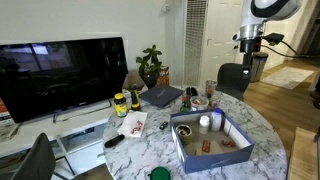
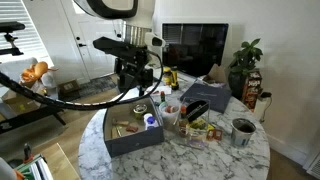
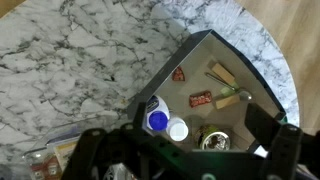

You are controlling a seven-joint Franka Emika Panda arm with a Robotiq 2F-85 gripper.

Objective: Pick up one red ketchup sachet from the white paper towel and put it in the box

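The box (image 1: 212,155) with grey-blue walls and a brown floor stands on the marble table, and shows in both exterior views (image 2: 128,143). The white paper towel (image 1: 131,121) lies left of it with red ketchup sachets (image 1: 133,128) on it. My gripper (image 2: 135,72) hangs open and empty high above the box. In the wrist view its fingers (image 3: 190,150) spread wide over the box floor (image 3: 200,75). A red sachet (image 3: 200,99) lies there, with another small red packet (image 3: 178,74) nearby.
Inside the box are a blue-capped bottle (image 3: 157,121), a white-capped bottle (image 3: 178,129), a tin (image 3: 213,141) and a tan packet (image 3: 222,73). A yellow-labelled bottle (image 1: 120,103), a dark grey slab (image 1: 160,96), a plant (image 1: 150,66) and a television (image 1: 60,72) stand beyond.
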